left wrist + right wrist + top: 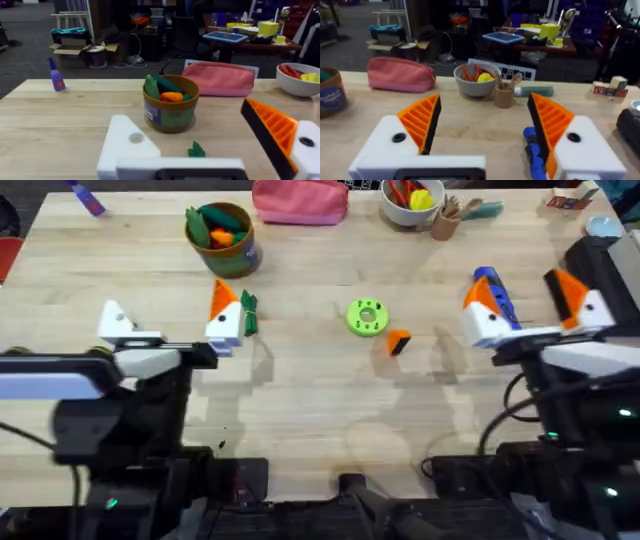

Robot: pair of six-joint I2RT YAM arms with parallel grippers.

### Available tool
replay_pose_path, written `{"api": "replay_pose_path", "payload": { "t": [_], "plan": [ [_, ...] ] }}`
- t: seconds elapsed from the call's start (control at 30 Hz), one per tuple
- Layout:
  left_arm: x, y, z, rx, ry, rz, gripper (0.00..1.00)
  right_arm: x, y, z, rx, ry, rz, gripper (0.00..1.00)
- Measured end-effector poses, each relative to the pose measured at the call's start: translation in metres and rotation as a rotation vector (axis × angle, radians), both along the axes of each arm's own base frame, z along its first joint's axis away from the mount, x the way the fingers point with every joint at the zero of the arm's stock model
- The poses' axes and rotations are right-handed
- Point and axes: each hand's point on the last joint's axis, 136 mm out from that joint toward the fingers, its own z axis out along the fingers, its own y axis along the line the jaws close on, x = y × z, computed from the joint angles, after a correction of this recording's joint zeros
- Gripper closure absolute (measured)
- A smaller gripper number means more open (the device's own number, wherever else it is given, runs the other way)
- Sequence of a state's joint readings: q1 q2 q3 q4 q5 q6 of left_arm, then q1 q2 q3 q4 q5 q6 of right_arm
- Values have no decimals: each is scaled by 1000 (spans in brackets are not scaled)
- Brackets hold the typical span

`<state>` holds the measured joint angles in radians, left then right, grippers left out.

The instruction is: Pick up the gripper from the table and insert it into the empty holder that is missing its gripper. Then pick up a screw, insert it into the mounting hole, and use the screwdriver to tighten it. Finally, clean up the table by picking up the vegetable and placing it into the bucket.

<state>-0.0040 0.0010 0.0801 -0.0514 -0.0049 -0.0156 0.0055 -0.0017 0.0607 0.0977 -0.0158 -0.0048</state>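
A small orange piece lies just beside the green disc (367, 317). Both pincers stand released: the left gripper (170, 323) (its empty holder (117, 319) bare) and the right gripper (530, 300), holding nothing.

Even, bright indoor light, soft focus throughout.
Faint, diffuse shadows lie on the table (300, 410); the arms closest beneath the overhead camera blur darkly, and the room behind looks dimmer.
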Motion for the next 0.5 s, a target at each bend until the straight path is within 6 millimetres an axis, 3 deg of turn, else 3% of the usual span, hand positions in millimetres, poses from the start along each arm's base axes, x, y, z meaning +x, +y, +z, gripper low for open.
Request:
{"api": "replay_pose_path", "payload": {
  "t": [0.17,0.27,0.5],
  "plan": [
    [-17,7,50,-1,4,38,15,-14,0,42,-2,-24,0,7],
    [-25,11,77,0,55,64,15,-20,0,57,-2,29,0,7],
    [-9,17,96,15,341,97,16,-12,0,79,-4,242,1,7]
  ]
}}
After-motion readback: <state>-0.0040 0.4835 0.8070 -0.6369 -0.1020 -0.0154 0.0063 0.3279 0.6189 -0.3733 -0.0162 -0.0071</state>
